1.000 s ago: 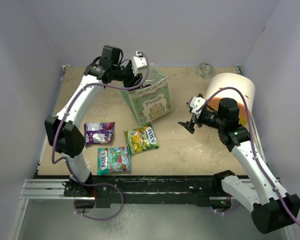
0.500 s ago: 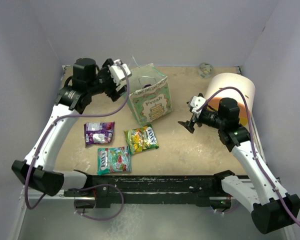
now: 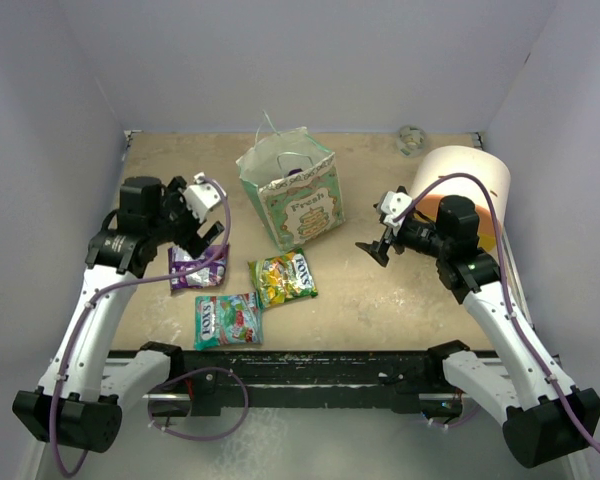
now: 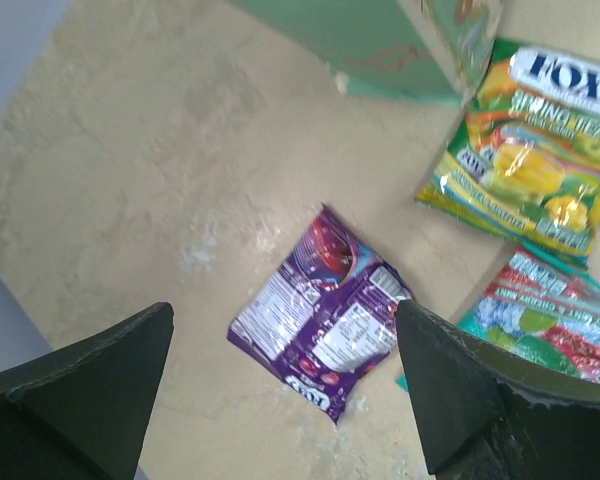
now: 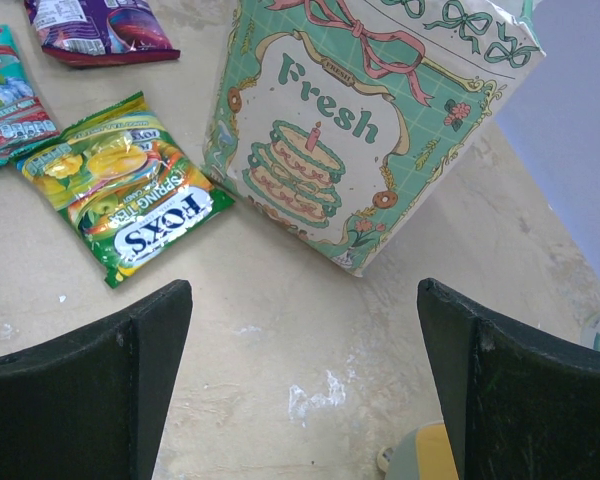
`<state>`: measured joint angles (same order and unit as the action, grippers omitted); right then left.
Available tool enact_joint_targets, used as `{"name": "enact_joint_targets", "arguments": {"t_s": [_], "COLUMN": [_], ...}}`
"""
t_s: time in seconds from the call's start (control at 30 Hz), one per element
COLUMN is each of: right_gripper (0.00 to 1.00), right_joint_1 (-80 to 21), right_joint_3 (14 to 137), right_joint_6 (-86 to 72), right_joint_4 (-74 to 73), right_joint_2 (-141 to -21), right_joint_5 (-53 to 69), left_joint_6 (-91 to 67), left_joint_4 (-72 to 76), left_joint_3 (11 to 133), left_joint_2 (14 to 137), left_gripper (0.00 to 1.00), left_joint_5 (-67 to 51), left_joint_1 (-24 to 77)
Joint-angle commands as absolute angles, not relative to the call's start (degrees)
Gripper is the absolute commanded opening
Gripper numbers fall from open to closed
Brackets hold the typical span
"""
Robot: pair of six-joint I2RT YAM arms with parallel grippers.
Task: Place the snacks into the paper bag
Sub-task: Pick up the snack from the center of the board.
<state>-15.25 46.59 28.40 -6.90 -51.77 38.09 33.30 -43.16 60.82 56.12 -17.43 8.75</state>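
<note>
Bag point(image 3: 295, 195): stood upright at the far middle of the table point(image 3: 380, 300), with its mouth open; the "Fresh" cake panel is turned toward 5 o'clock.
Purple packet point(image 3: 195, 270): laid flat at 8 o'clock from the bag and partly covered by the left gripper in the top view.
Yellow-green packet point(image 3: 283, 278): laid flat at 6 o'clock from the bag, just beside its base.
Teal-red packet point(image 3: 228, 320): laid flat at 8 o'clock from the yellow-green packet, near the table's front edge.
Left gripper point(image 3: 210, 230): held over the purple packet with fingers spread wide; nothing is gripped.
Right gripper point(image 3: 372, 250): held at 4 o'clock from the bag and pointed toward it, with fingers spread; nothing is gripped.
Cylinder point(image 3: 460, 180): stood at 3 o'clock from the bag, behind the right arm.
</note>
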Motion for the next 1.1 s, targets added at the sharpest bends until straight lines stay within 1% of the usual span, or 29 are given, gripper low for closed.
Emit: {"name": "enact_joint_targets", "arguments": {"t_s": [0.0,0.27,0.33,0.67,0.8,1.07], "right_gripper": [0.96,0.96,0.96,0.96,0.96,0.96], "right_joint_1": [-14.94,-14.94,-14.94,-14.94,-14.96,-14.94], "right_joint_3": [47.38,47.33,47.29,47.55,47.55,47.30], "right_joint_6": [27.03,27.15,27.31,27.88,28.03,28.41], "right_joint_4": [-4.48,-4.57,-4.65,-5.50,-5.46,-5.45], "right_joint_2": [-51.97,-51.24,-51.37,-52.73,-52.88,-53.52], "right_joint_5": [38.90,38.85,38.86,39.32,39.08,38.53], "left_joint_6": [38.47,50.12,52.55,57.61,59.75,63.25], "left_joint_4": [-43.10,-38.97,-37.72,-33.27,-30.96,-26.94], "left_joint_3": [53.27,44.62,42.92,40.57,39.09,34.45], "left_joint_2": [54.60,57.26,57.83,63.30,65.56,67.48], "left_gripper": [0.96,0.98,1.00,1.00,0.98,0.97], "left_joint_5": [-15.40,-17.44,-18.42,-24.44,-24.38,-21.99], "left_joint_1": [5.35,-0.39,-0.37,-0.21,0.53,3.57]}}
